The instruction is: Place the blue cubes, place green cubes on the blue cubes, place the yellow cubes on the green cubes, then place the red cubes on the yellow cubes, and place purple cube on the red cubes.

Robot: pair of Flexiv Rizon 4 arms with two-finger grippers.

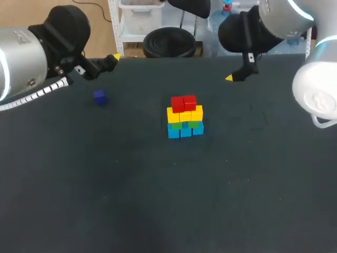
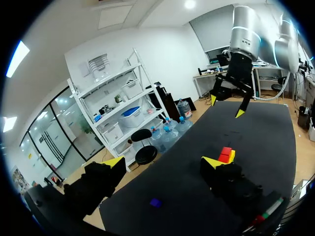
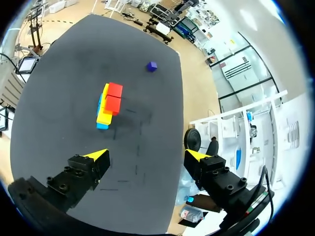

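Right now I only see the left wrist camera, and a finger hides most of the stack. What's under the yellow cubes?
Observer: Under them are green cubes, then blue cubes at the very bottom, on the table.
Operator: How many red ones are on top?
Observer: Two red cubes, side by side, with nothing on them yet.
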